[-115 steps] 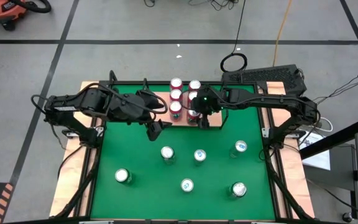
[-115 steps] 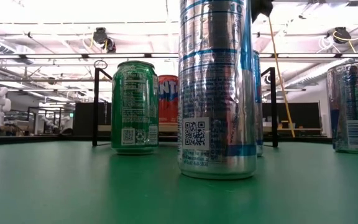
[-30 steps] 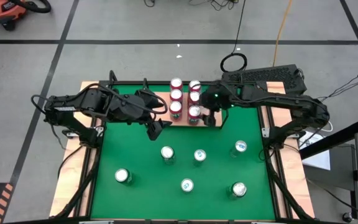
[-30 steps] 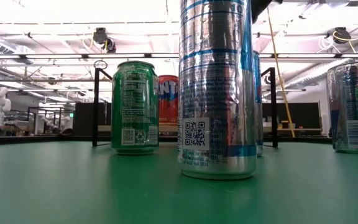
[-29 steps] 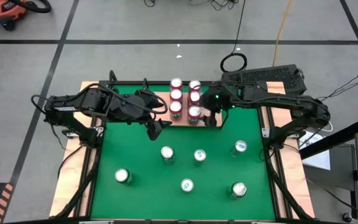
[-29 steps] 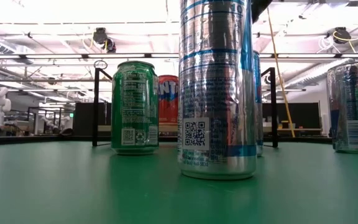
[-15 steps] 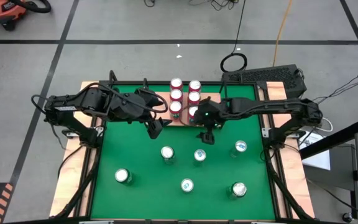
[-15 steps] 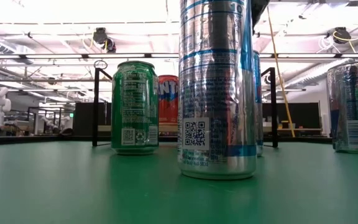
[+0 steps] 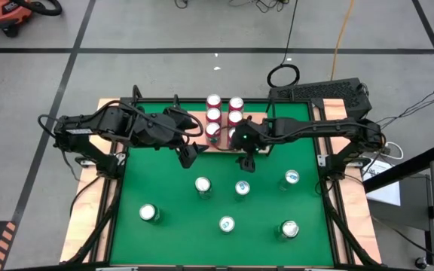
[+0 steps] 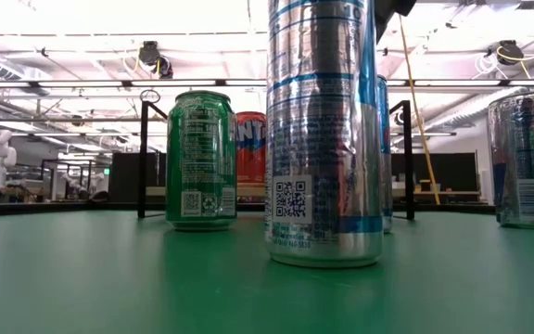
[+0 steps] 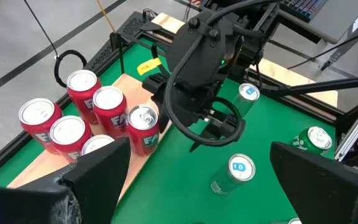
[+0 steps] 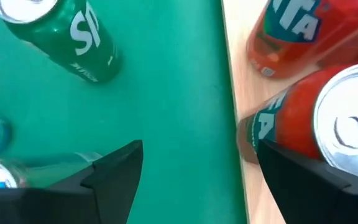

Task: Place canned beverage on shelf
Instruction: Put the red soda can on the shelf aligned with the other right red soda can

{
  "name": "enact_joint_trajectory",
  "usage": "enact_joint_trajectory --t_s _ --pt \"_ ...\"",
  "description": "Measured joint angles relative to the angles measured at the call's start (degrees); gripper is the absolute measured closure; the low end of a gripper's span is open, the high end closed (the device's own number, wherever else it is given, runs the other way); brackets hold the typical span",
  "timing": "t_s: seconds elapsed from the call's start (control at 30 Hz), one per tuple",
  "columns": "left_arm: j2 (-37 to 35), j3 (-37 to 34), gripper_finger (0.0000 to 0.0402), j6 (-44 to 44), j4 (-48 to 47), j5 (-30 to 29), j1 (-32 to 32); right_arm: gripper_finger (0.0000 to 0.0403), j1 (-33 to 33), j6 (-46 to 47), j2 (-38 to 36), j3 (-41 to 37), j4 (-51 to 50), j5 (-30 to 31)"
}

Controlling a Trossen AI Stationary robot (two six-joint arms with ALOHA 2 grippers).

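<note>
The shelf (image 12: 241,93), a light-wood board at the mat's far edge, holds several upright red cans (image 9: 214,114). My right gripper (image 9: 246,163) hangs open over the green mat just near of the shelf's front right red can (image 11: 143,124), with only mat between its fingers (image 12: 107,171). A slim blue-topped can (image 9: 242,187) stands on the mat a little nearer than this gripper. A green can (image 12: 61,37) stands on the mat close by. My left gripper (image 9: 187,156) waits open above the mat, left of the shelf's front corner.
More cans stand upright on the green mat (image 9: 164,181): slim ones (image 9: 203,184) (image 9: 227,223) and others (image 9: 149,213) (image 9: 289,229) (image 9: 291,178) toward the near and right sides. Black rails (image 10: 142,158) frame the mat. Bare mat lies at the left.
My right gripper has left the shelf's right front corner and gone toward the table's near edge and a little left, sinking and tipping further downward over the mat. The red cans have stayed standing on the shelf.
</note>
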Motion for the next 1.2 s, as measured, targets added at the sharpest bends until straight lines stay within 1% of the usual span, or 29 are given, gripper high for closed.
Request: enact_joint_trajectory --t_s 0.23,0.33,0.6,0.7,0.93,1.2 --pt "0.00 0.00 0.0017 0.46 0.00 0.03 0.00 0.0099 -0.29 0.14 -0.02 0.00 1.33 0.39" --pt "0.00 0.00 0.0017 0.55 0.00 0.03 0.02 0.0099 -0.27 -0.07 -0.02 0.00 1.34 1.67" --pt "0.00 0.00 0.0017 0.59 0.00 0.06 0.02 0.0099 -0.84 -1.38 -0.02 0.00 1.39 1.87" --pt "0.00 0.00 0.0017 0.59 0.00 0.08 0.02 0.0099 -0.80 -1.91 -0.02 0.00 2.29 3.10" --pt "0.00 0.00 0.0017 0.59 0.00 0.41 0.02 0.0099 -0.80 -2.21 -0.02 0.00 4.36 3.12" --pt "0.00 0.00 0.0017 0.59 -0.02 0.38 -0.09 0.0099 0.92 0.78 -0.02 0.00 -0.30 3.23"
